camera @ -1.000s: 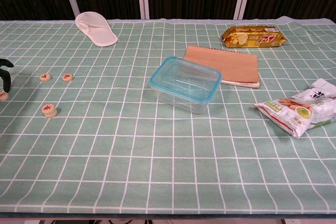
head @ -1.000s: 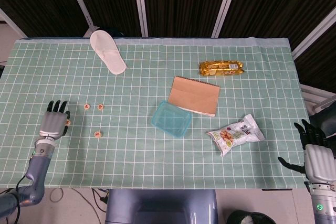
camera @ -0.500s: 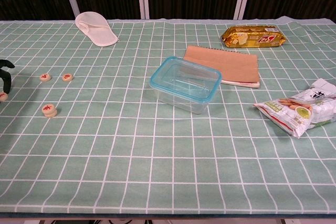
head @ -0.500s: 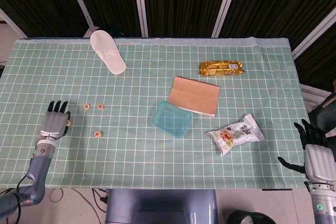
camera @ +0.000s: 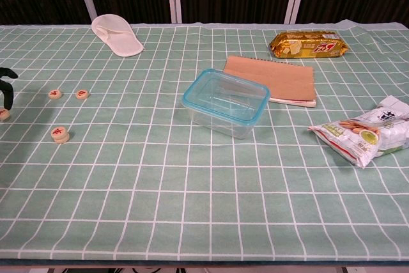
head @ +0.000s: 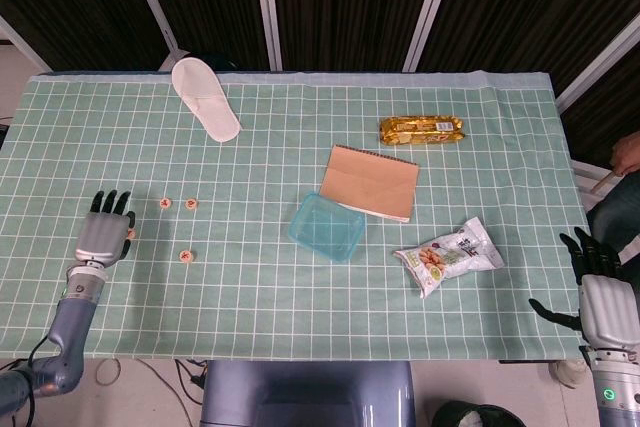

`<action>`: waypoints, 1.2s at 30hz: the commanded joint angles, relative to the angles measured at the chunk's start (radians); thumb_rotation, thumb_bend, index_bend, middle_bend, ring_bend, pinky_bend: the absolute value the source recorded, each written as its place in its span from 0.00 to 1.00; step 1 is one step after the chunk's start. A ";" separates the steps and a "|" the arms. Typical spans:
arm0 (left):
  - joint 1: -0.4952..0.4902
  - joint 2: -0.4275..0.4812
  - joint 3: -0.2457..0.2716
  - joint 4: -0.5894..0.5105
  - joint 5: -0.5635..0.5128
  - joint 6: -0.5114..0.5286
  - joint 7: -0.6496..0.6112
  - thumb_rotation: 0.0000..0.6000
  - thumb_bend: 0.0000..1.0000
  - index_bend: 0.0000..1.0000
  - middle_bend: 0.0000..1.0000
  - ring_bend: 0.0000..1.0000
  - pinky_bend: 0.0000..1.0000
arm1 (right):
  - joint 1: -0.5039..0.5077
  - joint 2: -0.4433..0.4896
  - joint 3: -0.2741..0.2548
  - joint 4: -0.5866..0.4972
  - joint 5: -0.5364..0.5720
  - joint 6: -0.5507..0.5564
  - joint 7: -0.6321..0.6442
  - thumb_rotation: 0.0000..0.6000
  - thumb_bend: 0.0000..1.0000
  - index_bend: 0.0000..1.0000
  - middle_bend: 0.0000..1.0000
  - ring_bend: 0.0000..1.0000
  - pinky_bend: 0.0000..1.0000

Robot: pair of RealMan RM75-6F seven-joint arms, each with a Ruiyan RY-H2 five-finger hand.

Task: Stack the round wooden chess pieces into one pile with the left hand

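Green checked cloth covers the counter (head: 300, 307). Five round wooden chess pieces (camera: 60, 134), two of them stacked, are scattered at its left. Left hand (head: 104, 229) holds one piece between thumb and fingers; right hand (head: 603, 292) released.

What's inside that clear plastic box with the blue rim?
Nothing shows inside the box: both views look through its clear walls to the green checked cloth. Behind it lies a brown notebook, whose near corner the box partly hides.
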 commanded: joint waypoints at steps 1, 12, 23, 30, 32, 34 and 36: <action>0.010 0.049 0.009 -0.090 0.041 0.041 0.005 1.00 0.36 0.47 0.08 0.00 0.07 | 0.000 0.000 0.000 0.000 0.001 -0.001 0.000 1.00 0.21 0.11 0.00 0.06 0.00; 0.032 0.163 0.079 -0.381 0.168 0.114 0.091 1.00 0.36 0.47 0.08 0.00 0.07 | -0.001 0.003 0.001 -0.001 0.003 -0.001 0.002 1.00 0.21 0.11 0.00 0.06 0.00; 0.027 0.125 0.083 -0.388 0.169 0.132 0.182 1.00 0.36 0.47 0.08 0.00 0.07 | -0.002 0.005 0.002 0.000 0.004 0.001 0.007 1.00 0.20 0.11 0.00 0.06 0.00; 0.014 0.088 0.073 -0.370 0.165 0.123 0.197 1.00 0.36 0.47 0.08 0.00 0.07 | -0.002 0.006 0.004 0.001 0.005 0.001 0.008 1.00 0.20 0.11 0.00 0.06 0.00; 0.010 0.079 0.071 -0.363 0.158 0.120 0.209 1.00 0.36 0.47 0.08 0.00 0.07 | -0.002 0.007 0.004 0.001 0.006 0.000 0.008 1.00 0.20 0.11 0.00 0.06 0.00; 0.007 0.072 0.071 -0.358 0.151 0.115 0.220 1.00 0.36 0.47 0.08 0.00 0.07 | -0.002 0.006 0.004 0.001 0.006 0.000 0.009 1.00 0.20 0.11 0.00 0.06 0.00; 0.003 0.063 0.070 -0.352 0.143 0.112 0.234 1.00 0.36 0.47 0.08 0.00 0.07 | -0.002 0.007 0.004 0.002 0.006 0.000 0.009 1.00 0.20 0.11 0.00 0.06 0.00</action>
